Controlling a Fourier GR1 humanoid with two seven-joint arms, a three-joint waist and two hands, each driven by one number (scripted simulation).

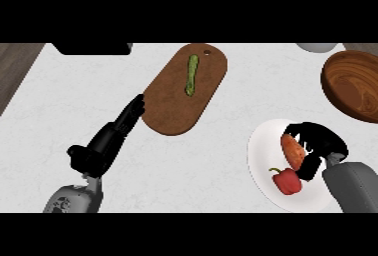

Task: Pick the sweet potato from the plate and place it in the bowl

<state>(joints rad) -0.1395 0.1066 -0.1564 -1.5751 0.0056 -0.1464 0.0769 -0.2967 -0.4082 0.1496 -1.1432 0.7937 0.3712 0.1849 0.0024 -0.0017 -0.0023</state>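
Sweet potato (292, 151) on plate (258, 167), R hand (325, 141) curled round it, L hand (108, 142) open & straight, beside cutting board (173, 107)

L hand (94, 154) blk | R hand (325, 142) blk | forearms (356, 187) grey, rounded shells

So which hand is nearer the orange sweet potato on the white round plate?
Right. The right hand curls over the orange sweet potato on the white round plate; the left hand lies far to its left, beside the brown wooden cutting board.
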